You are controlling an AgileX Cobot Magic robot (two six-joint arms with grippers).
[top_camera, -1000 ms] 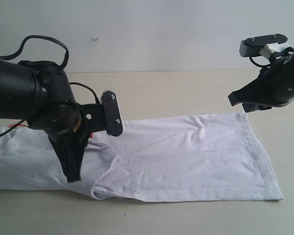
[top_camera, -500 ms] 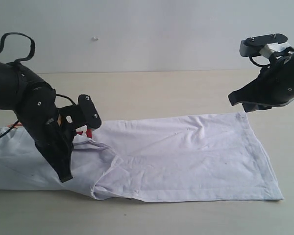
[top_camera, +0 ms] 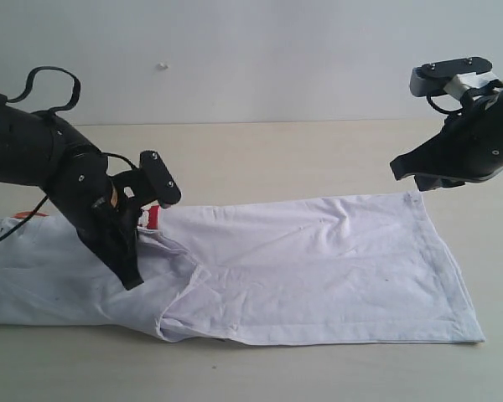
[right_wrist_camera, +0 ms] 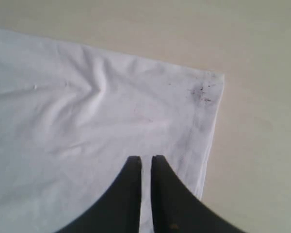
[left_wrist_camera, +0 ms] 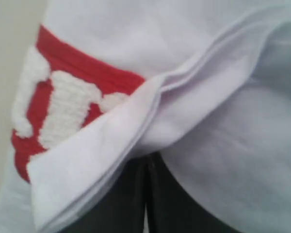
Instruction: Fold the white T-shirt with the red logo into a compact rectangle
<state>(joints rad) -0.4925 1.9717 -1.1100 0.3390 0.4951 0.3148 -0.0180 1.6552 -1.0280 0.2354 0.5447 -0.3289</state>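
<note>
The white T-shirt point(top_camera: 318, 268) lies flat and long across the table, its hem end to the right. A short piece of the red logo point(top_camera: 153, 218) peeks out from under a folded flap; in the left wrist view the red logo point(left_wrist_camera: 63, 104) shows fuzzy white letters. My left gripper point(top_camera: 132, 280) points down into the shirt beside that flap. Its jaws stand together, and a fold of the white T-shirt point(left_wrist_camera: 233, 121) runs into the left gripper point(left_wrist_camera: 148, 158), hiding the tips. My right gripper point(top_camera: 400, 170) hangs above the shirt's far right corner. The right gripper point(right_wrist_camera: 146, 158) is shut on nothing.
The beige table point(top_camera: 318, 151) runs back to a pale wall. The shirt's hem corner point(right_wrist_camera: 208, 90) carries small dark specks. The bulky left arm point(top_camera: 33, 159) and its cable stand over the shirt's left end.
The left arm swung left and then back towards the flap, tips ending slightly lower over the shirt. More of the red logo shows. The right arm has not moved.
</note>
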